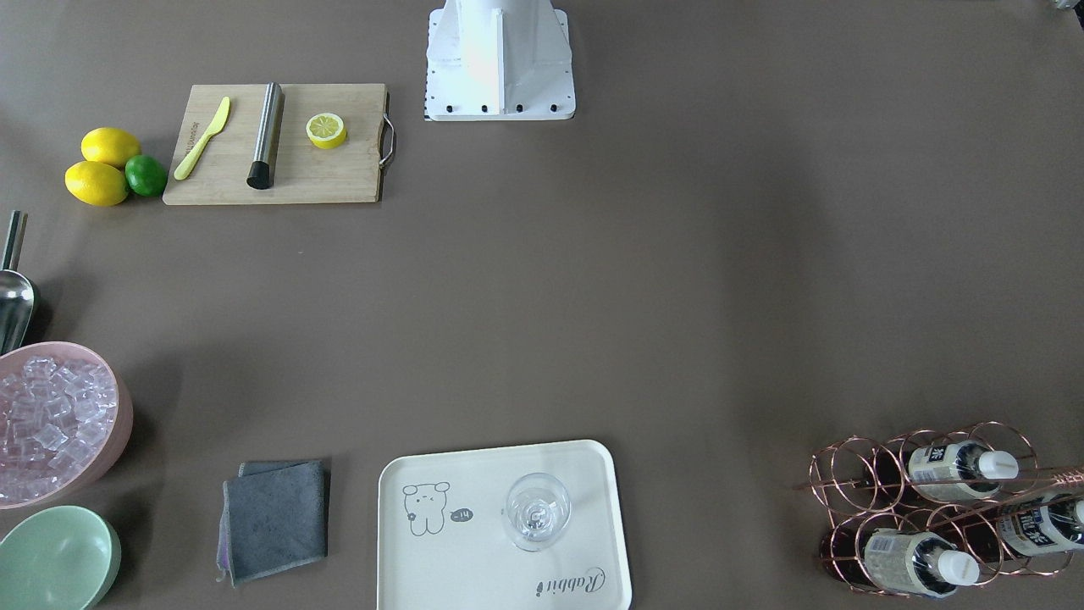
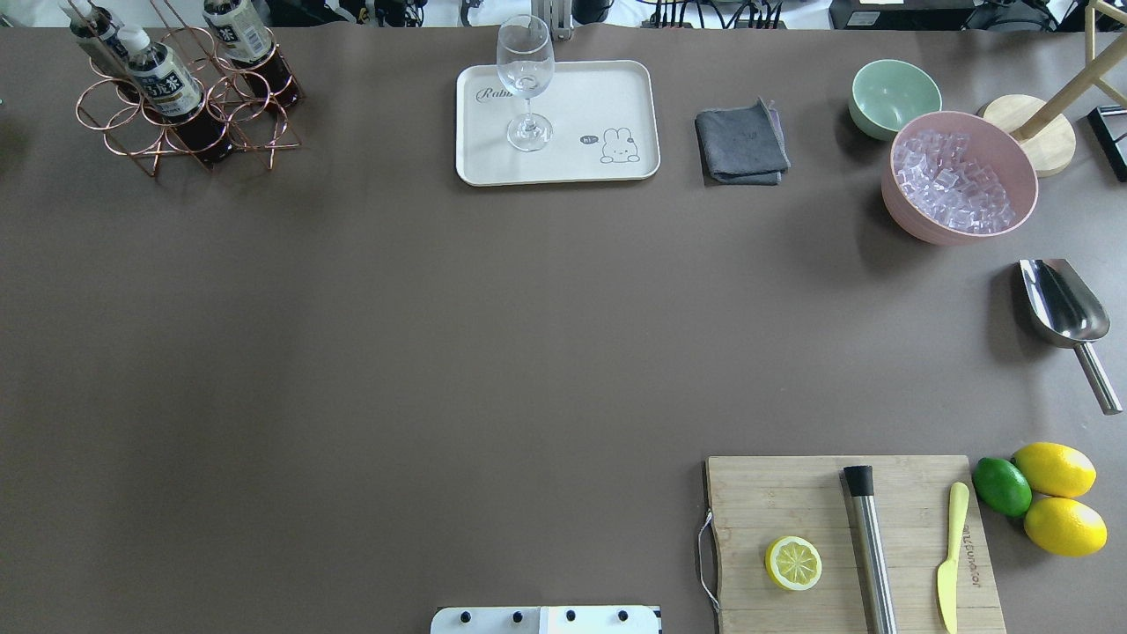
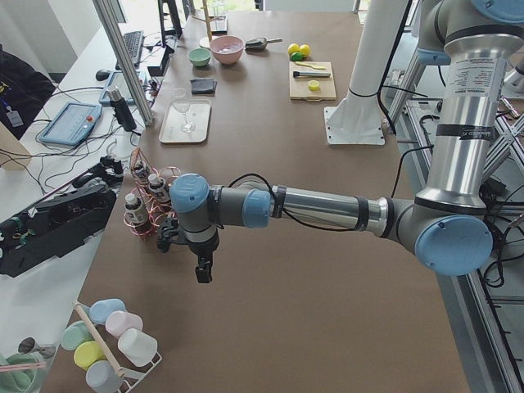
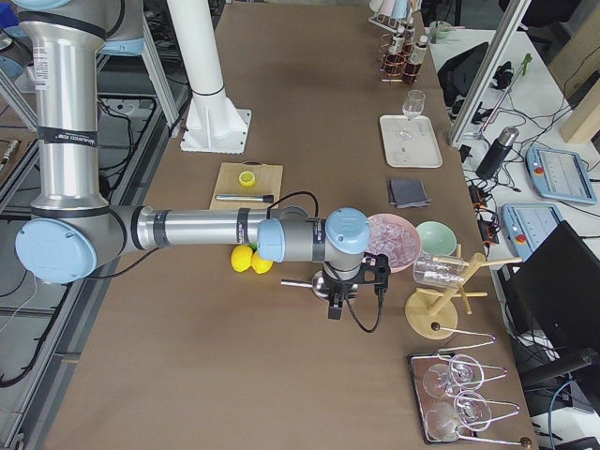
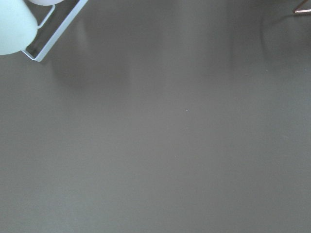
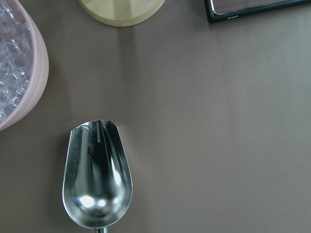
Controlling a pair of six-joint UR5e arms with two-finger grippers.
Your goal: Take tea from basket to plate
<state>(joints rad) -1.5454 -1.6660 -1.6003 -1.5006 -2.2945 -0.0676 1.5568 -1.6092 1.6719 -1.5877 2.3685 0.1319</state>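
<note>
I saw three small plastic tea bottles [image 2: 164,84], dark brown liquid, white caps, pale labels, standing in the rings of a copper wire basket [image 2: 119,123], far left. Smooth cream rounded-rect. plate [image 2: 563,163] sat far centre, well apart. Left gripper [image 3: 201,274] & right gripper [image 4: 333,307]: couldn't tell jaw state.

Long brown matte worktop [image 2: 440,352], evenly lit, faint soft shadows. White side bench [image 3: 37,286] along operators' edge; aluminium post [image 3: 123,57] rising beside it. Grey floor [image 4: 28,356] with rails on opposite side.
</note>
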